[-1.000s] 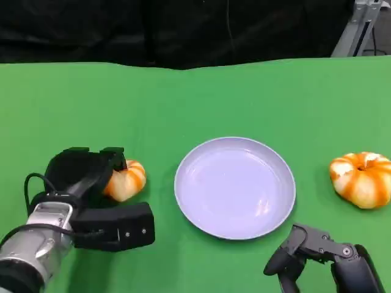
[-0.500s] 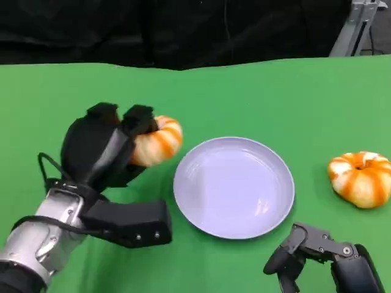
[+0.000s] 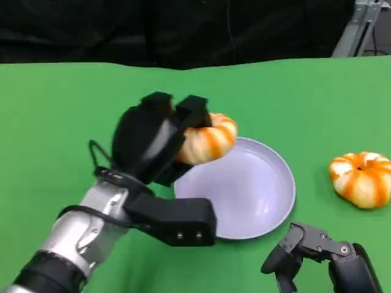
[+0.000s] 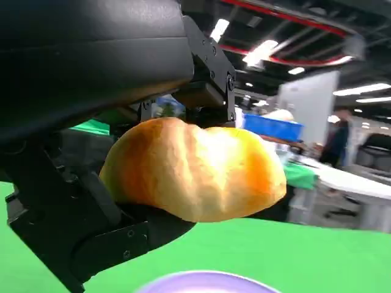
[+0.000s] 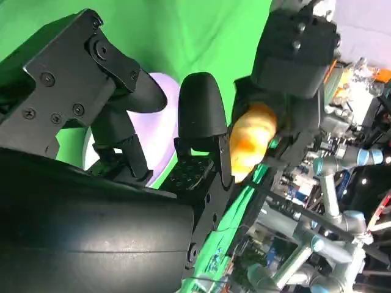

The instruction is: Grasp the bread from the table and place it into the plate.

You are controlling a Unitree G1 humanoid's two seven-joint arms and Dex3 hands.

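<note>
The bread [image 3: 208, 141] is a round, golden-orange loaf with pale stripes across its glossy crust; from the left wrist view [image 4: 192, 168] its underside looks smooth and lighter; it hangs in the air over the far-left rim of the plate [image 3: 256, 201], clamped in the left hand [image 3: 156, 143], whose fingers [image 3: 192, 113] curl over its top; the silver forearm rises from the near left corner; the right hand [image 3: 321, 259] sits low at the near right, its fingers loosely apart and holding nothing; the lavender plate lies bare on the green surface [image 3: 61, 110]; a second striped loaf [image 3: 361, 179] rests at the right.
</note>
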